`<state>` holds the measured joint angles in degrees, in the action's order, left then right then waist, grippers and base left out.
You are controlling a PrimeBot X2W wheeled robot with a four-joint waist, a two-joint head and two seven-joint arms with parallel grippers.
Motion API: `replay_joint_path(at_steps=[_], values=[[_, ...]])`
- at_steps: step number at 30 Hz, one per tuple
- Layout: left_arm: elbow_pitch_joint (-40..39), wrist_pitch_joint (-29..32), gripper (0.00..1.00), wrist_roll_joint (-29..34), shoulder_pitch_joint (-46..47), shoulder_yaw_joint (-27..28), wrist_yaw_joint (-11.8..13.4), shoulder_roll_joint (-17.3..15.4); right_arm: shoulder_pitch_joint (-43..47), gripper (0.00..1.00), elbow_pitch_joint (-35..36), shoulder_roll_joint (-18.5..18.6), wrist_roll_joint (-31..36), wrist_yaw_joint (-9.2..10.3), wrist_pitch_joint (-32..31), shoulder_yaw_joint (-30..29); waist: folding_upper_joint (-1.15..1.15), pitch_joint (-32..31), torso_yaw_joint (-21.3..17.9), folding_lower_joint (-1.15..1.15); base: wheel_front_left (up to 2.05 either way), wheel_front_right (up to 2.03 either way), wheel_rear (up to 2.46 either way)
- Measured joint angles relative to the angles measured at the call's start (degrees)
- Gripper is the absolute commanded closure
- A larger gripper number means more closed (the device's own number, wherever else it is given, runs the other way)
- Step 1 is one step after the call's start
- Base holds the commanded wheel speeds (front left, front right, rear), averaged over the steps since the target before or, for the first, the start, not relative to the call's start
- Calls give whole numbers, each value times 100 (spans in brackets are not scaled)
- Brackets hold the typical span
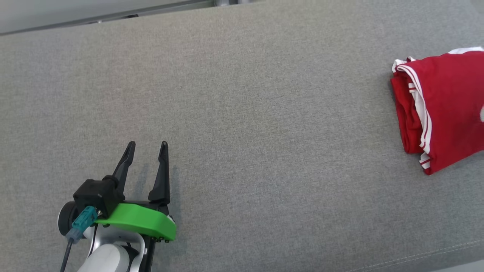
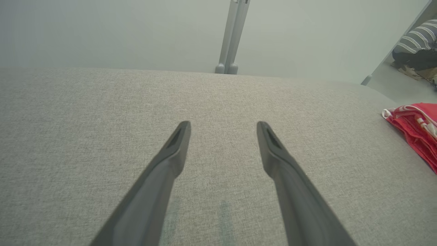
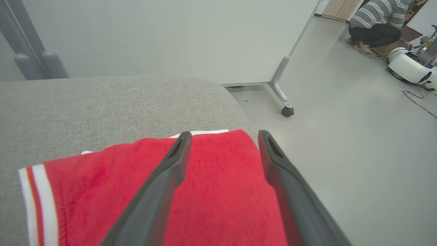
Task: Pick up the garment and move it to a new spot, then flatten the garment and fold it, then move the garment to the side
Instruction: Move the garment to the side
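**Right gripper** [image 3: 224, 135]: fingers spread apart with nothing pinched between them, poised over the garment [image 3: 102, 181] without clamping it.

**Left gripper** [image 1: 147, 144]: likewise released and empty. It sits low over bare upholstery near the front-left corner of the surface [image 1: 264, 113], well apart from the garment.

**Garment:** red with white stripes, folded into a compact stack. It lies at the right end of the surface, its outer side just beside the rounded right edge. The task appears to be at its last step, with the fold made and the stack set aside.

**Risks:** beyond the right edge the floor [image 3: 358, 153] drops away.
- A fingertip catching the top layer as the arm lifts off would likely drag the fold open or tip the stack over that edge.
- The loose striped hems on the stack's left side could snag in the same way.

**Room:** the middle and left of the surface lie open to both arms. To the right is open floor, with a caster leg [image 3: 285, 102] and a crouching person [image 3: 375, 24] well apart.
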<state>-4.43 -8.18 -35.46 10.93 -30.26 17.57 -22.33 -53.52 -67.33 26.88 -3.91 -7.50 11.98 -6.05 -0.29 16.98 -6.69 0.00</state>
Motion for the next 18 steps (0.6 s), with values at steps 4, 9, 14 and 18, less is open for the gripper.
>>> replay_joint_path(at_steps=[4, 9, 14, 18], values=[[92, -99, 0, -35, 64, 15, -93, 36, -14, 0, 267, -169, -168, 0, 92, 380, 0, -202, -37, 0, 0, 0, 0], [245, -261, 0, -81, 217, 69, -203, 135, 18, 0, 681, -243, -505, 0, 158, 813, 0, -455, -57, 0, 0, 0, 0], [545, -465, 0, -133, 301, 223, -245, 250, 332, 0, 1288, -280, -1081, 0, 180, 1248, 0, -816, -51, 0, 0, 0, 0], [795, -560, 0, -221, 289, 358, -237, 377, 723, 0, 1809, -280, -1446, 0, 136, 1450, 0, -1108, -9, 0, 0, 0, 0]])
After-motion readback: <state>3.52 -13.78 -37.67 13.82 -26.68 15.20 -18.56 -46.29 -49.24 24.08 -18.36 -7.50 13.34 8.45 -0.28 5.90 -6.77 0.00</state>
